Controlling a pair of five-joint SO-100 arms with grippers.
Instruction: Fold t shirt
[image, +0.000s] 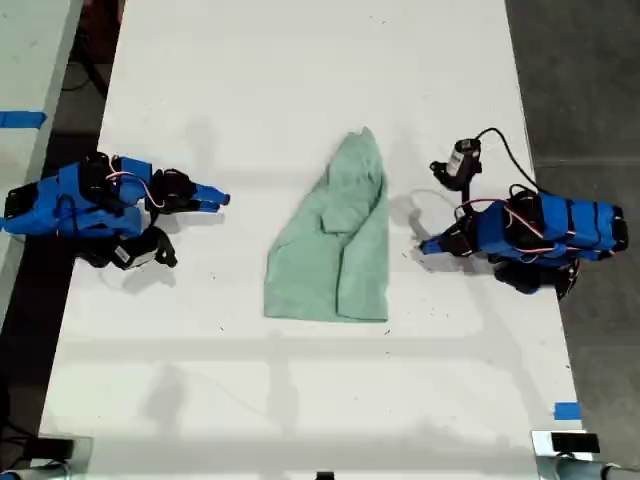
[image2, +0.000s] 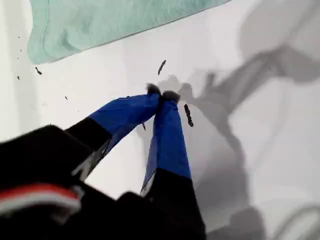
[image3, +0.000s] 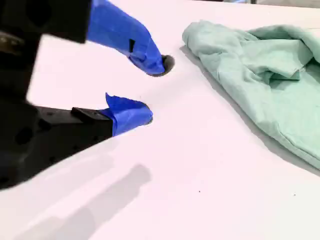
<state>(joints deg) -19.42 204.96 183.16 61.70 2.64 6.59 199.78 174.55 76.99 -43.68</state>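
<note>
A long white table (image: 300, 60) is seen from above, filling most of the exterior view. Dark grey floor (image: 580, 80) is shown along that view's right side. A second pale surface (image: 25, 60), marked with blue tape (image: 20, 120), is seen at its left edge. Soft shadows are cast across the tabletop.

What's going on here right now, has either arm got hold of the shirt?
Neither arm has it. The t shirt lies rumpled in the middle of the white table, tapering to a point at its far end in the exterior view. My first gripper is shut on nothing, on the exterior view's right, close to the shirt's edge. My second gripper is open and empty on the exterior view's left, apart from the cloth. No fold is underway.
</note>
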